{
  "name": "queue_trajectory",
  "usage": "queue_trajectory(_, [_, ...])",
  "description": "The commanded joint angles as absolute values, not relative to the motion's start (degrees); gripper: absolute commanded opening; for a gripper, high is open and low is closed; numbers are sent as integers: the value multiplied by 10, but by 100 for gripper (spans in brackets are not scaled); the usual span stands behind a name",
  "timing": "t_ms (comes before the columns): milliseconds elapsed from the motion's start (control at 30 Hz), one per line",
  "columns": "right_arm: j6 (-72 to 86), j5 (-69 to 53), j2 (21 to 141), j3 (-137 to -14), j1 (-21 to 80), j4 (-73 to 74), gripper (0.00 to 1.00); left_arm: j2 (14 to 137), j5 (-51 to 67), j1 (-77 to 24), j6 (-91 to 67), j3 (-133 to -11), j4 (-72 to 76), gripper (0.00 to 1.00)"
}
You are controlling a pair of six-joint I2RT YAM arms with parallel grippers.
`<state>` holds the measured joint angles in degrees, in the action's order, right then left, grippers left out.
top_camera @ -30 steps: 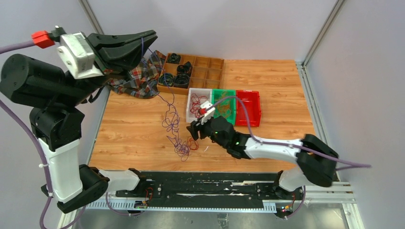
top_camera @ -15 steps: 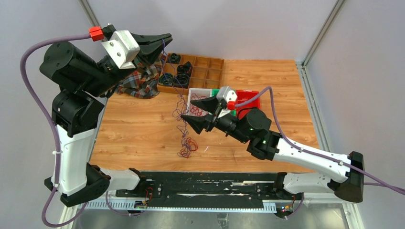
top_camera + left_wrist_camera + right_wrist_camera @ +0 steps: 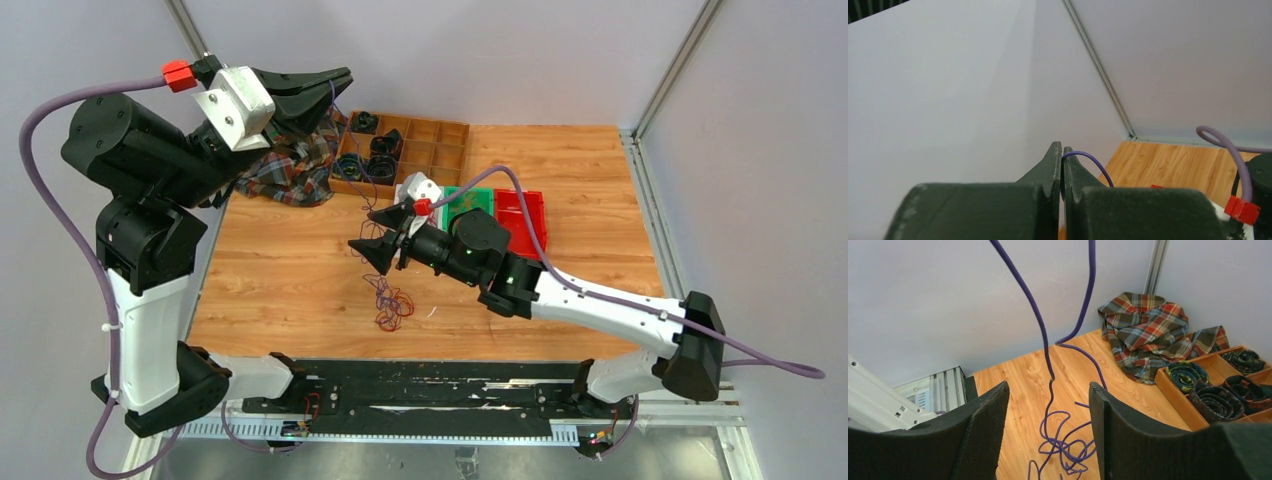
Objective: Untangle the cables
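Purple cable [image 3: 1088,155] is pinched between the shut fingers of the left gripper [image 3: 1061,150], arching out from the very tips. In the top view that left gripper [image 3: 338,84] is raised high over the far left corner of the wooden table [image 3: 590,200], above a crumpled plaid cloth [image 3: 285,165]. From it the purple cable runs down at a slant toward the middle of the table.

The right gripper [image 3: 372,232] hangs above the table, pointing left, with its jaws spread wide and nothing held. Its own camera shows two strands of the purple cable [image 3: 1041,322] dropping through the gap between the fingers [image 3: 980,432] (whether either strand brushes a pad cannot be told). Below them the cable ends in a loose tangle [image 3: 1063,445] lying on the wood.

From above, the tangle [image 3: 392,302] sits near the front edge, just below the right gripper, with a red strand [image 3: 403,297] mixed into the purple loops.

At the far side stands a wooden divided tray [image 3: 445,135], just beside the cloth, with black coiled rings [image 3: 383,160] in its left compartments. A green bin [image 3: 468,200] and a red bin [image 3: 527,215] sit side by side behind the right arm, which covers part of them.
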<state>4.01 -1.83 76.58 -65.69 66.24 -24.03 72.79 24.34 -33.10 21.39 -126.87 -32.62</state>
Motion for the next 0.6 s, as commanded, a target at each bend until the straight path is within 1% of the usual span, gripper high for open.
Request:
queue_trajectory(0, [56,-12,793,-687,662,-253,59,721,251,-328,209,-1279,-316,0])
queue_trajectory(133, [63,-1,817,-693,659,-263,59,719,256,-328,208,-1284,-316,0])
queue_trajectory(233, [69,-3,834,-700,655,-272,55,721,258,-328,203,-1290,-317,0])
queue_trajectory(400, [81,-4,854,-696,649,-281,42,722,260,-328,195,-1296,-316,0])
queue_trajectory(567, [86,9,862,-643,638,-298,35,731,259,-328,184,-1320,-315,0])
